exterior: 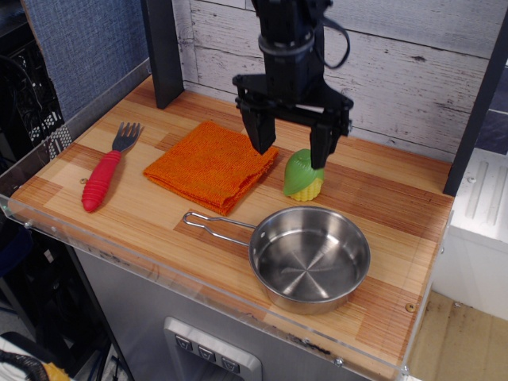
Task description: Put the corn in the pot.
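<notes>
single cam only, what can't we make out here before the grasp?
- corn: top right edge covered by a gripper finger; contact or gap unclear.
- Finger height above the table: no side view.
- Arm above the wrist: cut off by the top edge.
- pot: far outer wall hidden by its own rim.

The shallow round steel pot is brushed and softly shiny, its wire handle thin metal. The green-and-yellow toy corn looks smooth plastic – the orange cloth coarse, matt weave. The plank-patterned wooden counter has a faint sheen.
</notes>
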Motion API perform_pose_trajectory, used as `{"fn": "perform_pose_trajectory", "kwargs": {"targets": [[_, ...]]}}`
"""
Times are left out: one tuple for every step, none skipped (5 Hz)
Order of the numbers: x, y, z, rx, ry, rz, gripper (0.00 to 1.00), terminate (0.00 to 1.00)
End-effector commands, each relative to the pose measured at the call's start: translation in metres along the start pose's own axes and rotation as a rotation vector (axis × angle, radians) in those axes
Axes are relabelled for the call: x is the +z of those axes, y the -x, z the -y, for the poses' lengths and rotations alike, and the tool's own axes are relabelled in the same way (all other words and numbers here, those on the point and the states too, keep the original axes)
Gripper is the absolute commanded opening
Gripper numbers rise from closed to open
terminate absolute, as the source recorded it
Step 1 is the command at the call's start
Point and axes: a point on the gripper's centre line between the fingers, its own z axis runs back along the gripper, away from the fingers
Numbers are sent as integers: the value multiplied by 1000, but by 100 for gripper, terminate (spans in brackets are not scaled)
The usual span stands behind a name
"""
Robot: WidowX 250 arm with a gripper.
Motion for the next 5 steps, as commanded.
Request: {"fn": "perform_pose_trajectory", "kwargs": {"targets": [[-9, -9, -2, -15, -93, 49, 100, 0], [-22, -15, 5, -8, -86, 25, 100, 0], [-33, -19, 8, -6, -81, 6, 100, 0], [-38, -22, 9, 0, -71, -3, 100, 0], [-36, -23, 10, -3, -71, 3, 0, 0]]}}
